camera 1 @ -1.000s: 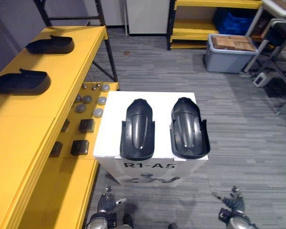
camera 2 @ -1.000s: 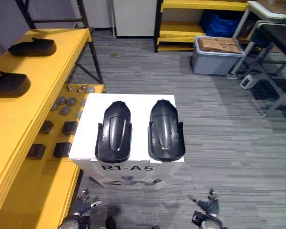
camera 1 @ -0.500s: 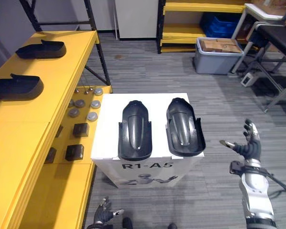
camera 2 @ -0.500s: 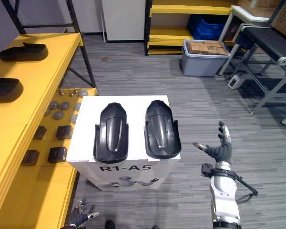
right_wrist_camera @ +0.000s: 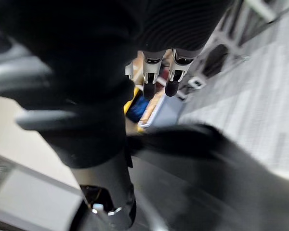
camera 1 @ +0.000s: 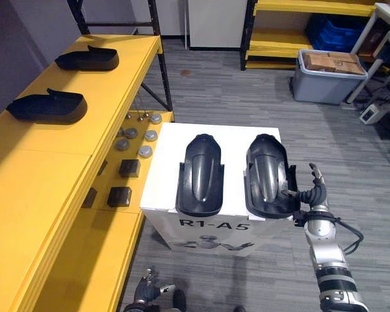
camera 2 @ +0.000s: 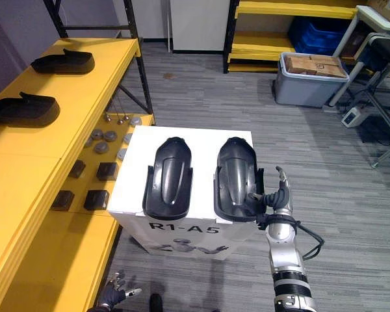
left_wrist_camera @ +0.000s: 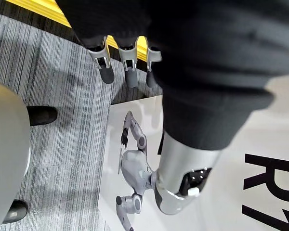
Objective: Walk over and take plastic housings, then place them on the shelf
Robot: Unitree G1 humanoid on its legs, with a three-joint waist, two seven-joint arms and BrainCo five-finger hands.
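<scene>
Two black plastic housings lie side by side on a white box (camera 1: 166, 166): the left housing (camera 1: 199, 174) and the right housing (camera 1: 268, 175). My right hand (camera 1: 312, 195) is at the right housing's near right edge, fingers straight up and thumb touching its rim; it is open. In the right wrist view the dark housing (right_wrist_camera: 192, 159) lies just past the thumb, with the fingers (right_wrist_camera: 149, 77) straight above it. My left hand (camera 1: 148, 290) hangs low beside the box's front, fingers spread and open. Two more housings (camera 1: 49, 107) (camera 1: 88, 60) rest on the yellow shelf (camera 1: 45, 169) at the left.
Small round metal parts (camera 1: 133, 138) and dark blocks (camera 1: 120, 195) sit on the lower yellow shelf beside the box. A grey bin holding a cardboard box (camera 1: 328, 75) stands at the back right, with yellow racks (camera 1: 286, 39) behind it. Grey carpet lies right of the box.
My right hand has moved left from open air to the right housing's edge, thumb now touching it. The left hand stays low. The whole picture has shifted with the camera.
</scene>
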